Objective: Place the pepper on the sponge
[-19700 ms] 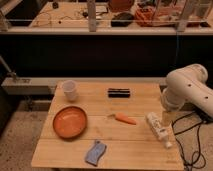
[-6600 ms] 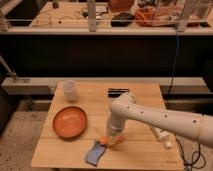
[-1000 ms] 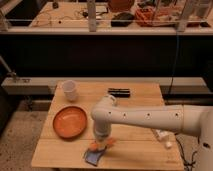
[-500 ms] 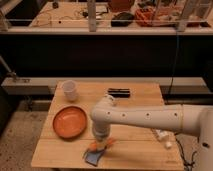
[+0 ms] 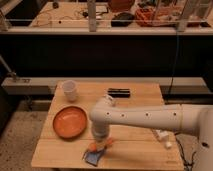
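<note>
As pepper [image 5: 96,147] lies: touching sponge [image 5: 92,158] upper edge, lower centre
End effector [image 5: 101,142]: at pepper; grip cannot tell
Left: release, if held

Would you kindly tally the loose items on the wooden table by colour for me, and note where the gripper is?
Orange: 2, the plate and the pepper
White: 2, the cup and a white object by the right edge
Black: 1, the bar
Blue-grey: 1, the sponge
Total: 6
The gripper is low over the sponge, at the pepper.
</note>
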Robot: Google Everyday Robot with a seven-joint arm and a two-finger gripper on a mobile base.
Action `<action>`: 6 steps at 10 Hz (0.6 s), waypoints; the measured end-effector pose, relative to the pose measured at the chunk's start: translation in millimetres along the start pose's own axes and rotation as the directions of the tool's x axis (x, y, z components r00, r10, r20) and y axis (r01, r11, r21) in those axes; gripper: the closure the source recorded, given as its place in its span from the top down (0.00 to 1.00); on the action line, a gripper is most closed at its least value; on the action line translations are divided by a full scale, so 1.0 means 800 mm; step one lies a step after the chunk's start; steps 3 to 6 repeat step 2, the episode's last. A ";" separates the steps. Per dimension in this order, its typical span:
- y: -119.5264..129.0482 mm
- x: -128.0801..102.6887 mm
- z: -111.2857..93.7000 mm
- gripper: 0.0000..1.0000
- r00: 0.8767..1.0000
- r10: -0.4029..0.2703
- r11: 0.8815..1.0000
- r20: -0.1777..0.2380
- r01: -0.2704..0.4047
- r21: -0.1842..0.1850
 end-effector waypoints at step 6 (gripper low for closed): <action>0.000 -0.002 0.000 0.09 1.000 -0.006 1.000 -0.001 0.006 0.000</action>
